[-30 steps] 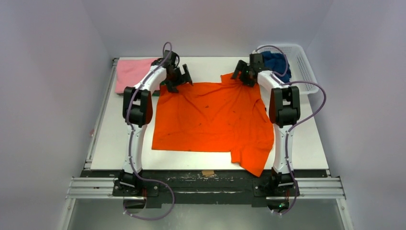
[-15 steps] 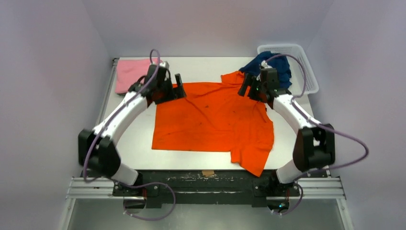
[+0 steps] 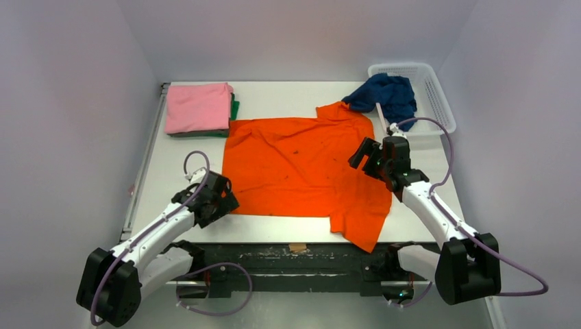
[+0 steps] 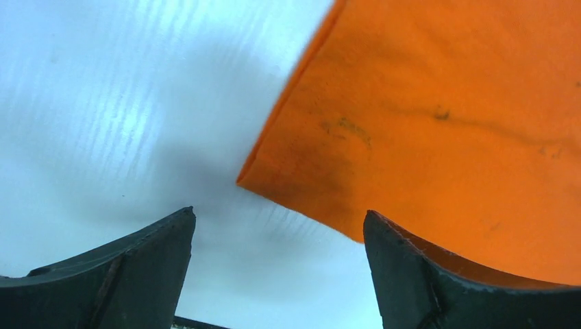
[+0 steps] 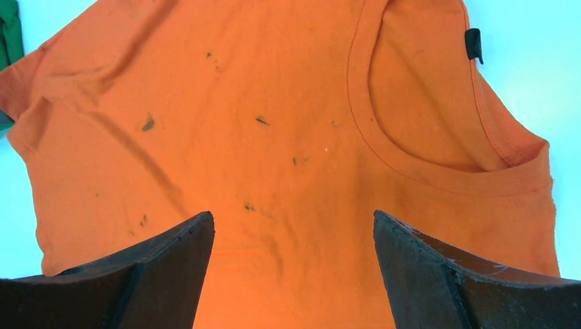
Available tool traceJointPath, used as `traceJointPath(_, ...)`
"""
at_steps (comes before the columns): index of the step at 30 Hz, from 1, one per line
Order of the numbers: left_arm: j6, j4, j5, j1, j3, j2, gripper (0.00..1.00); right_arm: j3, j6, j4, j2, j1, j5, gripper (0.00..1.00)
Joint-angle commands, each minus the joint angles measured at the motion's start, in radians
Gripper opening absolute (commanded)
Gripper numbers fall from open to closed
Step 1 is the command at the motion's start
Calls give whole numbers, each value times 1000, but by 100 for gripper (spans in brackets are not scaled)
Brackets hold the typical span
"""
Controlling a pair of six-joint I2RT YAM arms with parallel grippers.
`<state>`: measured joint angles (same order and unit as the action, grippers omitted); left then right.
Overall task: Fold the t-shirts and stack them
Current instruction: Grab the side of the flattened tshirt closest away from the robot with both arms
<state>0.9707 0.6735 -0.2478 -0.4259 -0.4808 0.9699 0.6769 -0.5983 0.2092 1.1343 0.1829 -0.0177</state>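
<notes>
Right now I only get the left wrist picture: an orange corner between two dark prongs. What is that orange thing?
Observer: It's an orange t-shirt spread flat on the table. You are seeing its near left corner.
Operator: Is the other arm holding it?
Observer: No. The right gripper is open above the shirt, beside the neckline, and grips nothing.
Operator: Are there more shirts around?
Observer: Yes. At the table's far left corner a folded pink t-shirt lies on a green t-shirt.
</notes>
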Motion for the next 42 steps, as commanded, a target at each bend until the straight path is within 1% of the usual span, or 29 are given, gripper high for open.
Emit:
traceJointPath(1,168,-24,-127,6,-7,41,84,12,-26,-50,-17,-1,28,84)
traceJointPath(2,182,-38,-122,6,-6,66,81,11,-26,-52,-15,-2,32,84)
traceJointPath(3,190,-56,-110,6,-6,92,75,10,-25,-51,-14,-1,33,84)
traceJointPath(5,199,-48,-94,4,-30,132,56,13,-26,-46,-13,-1,36,84)
traceJointPath(6,191,-49,-85,4,-36,145,51,15,-25,-42,-13,-1,42,84)
traceJointPath(8,186,-20,-68,4,-52,149,47,19,-24,-36,-11,-2,56,84)
traceJointPath(10,174,-23,-38,3,-46,140,44,19,-24,-34,-8,-1,67,84)
traceJointPath(11,171,-33,-29,3,-37,136,40,19,-24,-34,-5,-1,69,84)
traceJointPath(12,166,-39,-30,1,-32,132,36,20,-24,-33,-3,0,71,84)
traceJointPath(15,165,-47,-51,1,-35,143,30,24,-24,-27,7,-1,73,84)
traceJointPath(18,147,-48,-51,1,-67,182,27,26,-23,-12,9,-1,78,84)
traceJointPath(19,140,-48,-53,1,-76,195,23,28,-22,-8,6,-1,80,84)
traceJointPath(20,133,-51,-53,2,-84,206,14,27,-23,0,3,-2,81,84)
traceJointPath(21,127,-57,-50,1,-90,213,0,28,-22,9,-2,-1,82,84)
traceJointPath(24,86,-91,-34,1,-97,210,0,29,-17,50,-25,1,81,82)
traceJointPath(27,58,-77,-89,3,-125,185,0,40,-11,129,-35,43,85,81)
traceJointPath(30,16,-85,-115,32,-150,168,0,87,-12,254,-10,173,179,80)
traceJointPath(35,-40,-117,-89,122,-154,166,0,106,-31,461,-2,385,246,75)
traceJointPath(39,-58,-132,-71,143,-146,169,0,69,-46,598,-9,535,198,69)
traceJointPath(42,-59,-132,-69,151,-140,167,0,25,-63,660,-17,618,147,65)
